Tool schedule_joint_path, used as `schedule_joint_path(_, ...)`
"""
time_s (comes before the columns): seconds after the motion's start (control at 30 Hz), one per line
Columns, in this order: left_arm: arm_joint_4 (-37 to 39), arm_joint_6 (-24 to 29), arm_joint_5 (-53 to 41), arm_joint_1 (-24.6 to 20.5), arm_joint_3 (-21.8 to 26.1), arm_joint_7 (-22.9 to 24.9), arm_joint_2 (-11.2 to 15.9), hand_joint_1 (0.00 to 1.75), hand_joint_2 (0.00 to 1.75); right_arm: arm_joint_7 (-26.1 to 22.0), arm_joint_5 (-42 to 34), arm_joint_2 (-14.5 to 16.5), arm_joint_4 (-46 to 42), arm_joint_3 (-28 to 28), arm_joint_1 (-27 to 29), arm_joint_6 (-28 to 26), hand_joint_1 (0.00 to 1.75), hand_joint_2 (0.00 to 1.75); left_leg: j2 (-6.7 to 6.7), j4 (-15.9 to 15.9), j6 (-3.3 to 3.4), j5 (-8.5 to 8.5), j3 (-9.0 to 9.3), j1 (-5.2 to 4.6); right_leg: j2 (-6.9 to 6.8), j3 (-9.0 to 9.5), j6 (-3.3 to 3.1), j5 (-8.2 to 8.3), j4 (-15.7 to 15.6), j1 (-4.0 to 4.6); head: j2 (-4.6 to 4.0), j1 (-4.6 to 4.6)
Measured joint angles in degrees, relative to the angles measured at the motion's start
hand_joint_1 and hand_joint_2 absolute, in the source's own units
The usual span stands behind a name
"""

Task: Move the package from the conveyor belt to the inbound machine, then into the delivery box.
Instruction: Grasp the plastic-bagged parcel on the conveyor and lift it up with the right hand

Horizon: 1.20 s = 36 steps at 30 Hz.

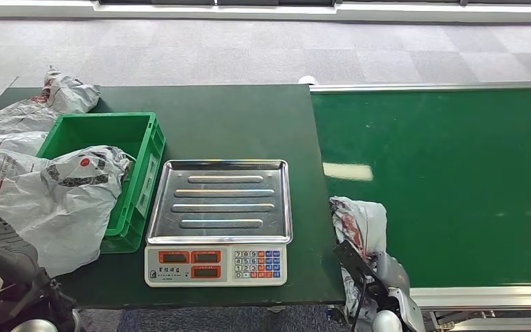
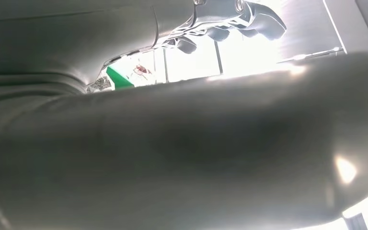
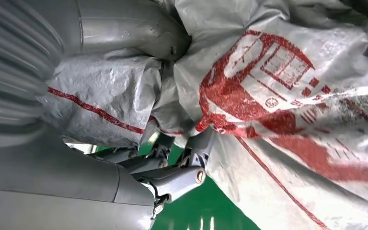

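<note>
Right hand (image 1: 377, 277) gripping grey package (image 1: 359, 221) at conveyor belt (image 1: 456, 173) edge; green delivery box (image 1: 128, 135) holding a bag (image 1: 62, 194); left hand's (image 2: 230, 21) grasp unclear

Scale (image 1: 219, 220) centred on the surface (image 1: 235, 124).
Crate (image 1: 121, 162) left of it with bags (image 1: 55, 197) over it; conveyor belt (image 1: 449, 180) right.

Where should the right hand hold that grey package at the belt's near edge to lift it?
Keep the hold the right hand already has: a bunched fold of the package at its near end, approached from the robot's side. The bag is soft and crumpled, so gathered film gives the fingers purchase.
</note>
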Motion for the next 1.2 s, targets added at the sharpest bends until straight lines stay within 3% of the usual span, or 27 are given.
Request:
schedule_joint_path(0.57, -1.8, -0.1, 0.2, 1.1, 0.8, -0.6, -0.9, 0.00, 0.00, 0.0, 1.1, 0.3, -8.2, -1.5, 3.9, -2.2, 1.75, 1.75, -0.04, 0.0, 0.00, 0.00, -0.29, 0.00, -0.06, -0.21, -0.01, 0.00, 0.0, -0.01, 0.00, 0.02)
schedule_joint_path(0.93, -2.6, -0.7, 0.0, 2.1, 1.1, -1.3, -1.7, 0.00, 0.00, 1.5, 8.8, -1.2, -27.7, -4.8, 6.3, -5.4, 1.75, 1.75, -0.01, 0.0, 0.01, 0.01, -0.37, -0.04, -0.02, -0.30, 0.01, 0.01, 0.0, -0.05, 0.00, 0.01)
schedule_joint_path(1.03, -2.6, -0.7, 0.0, 2.2, 1.1, -1.9, -1.8, 0.00, 0.00, 2.0, 11.6, -2.8, -30.3, -4.9, 5.5, -7.5, 1.75, 1.75, -0.01, 0.0, 0.01, 0.01, -0.40, -0.04, -0.03, -0.30, 0.01, 0.04, 0.0, -0.06, 0.00, 0.01)
schedule_joint_path(1.2, -2.5, -0.6, 0.9, 2.2, 1.0, -3.1, -1.8, 0.00, 0.00, 1.9, 16.1, -8.8, -33.9, -4.4, 0.2, -8.1, 1.75, 1.75, 0.04, 0.0, 0.06, 0.06, -0.47, -0.07, 0.03, -0.31, 0.06, 0.13, 0.0, -0.09, 0.00, 0.02)
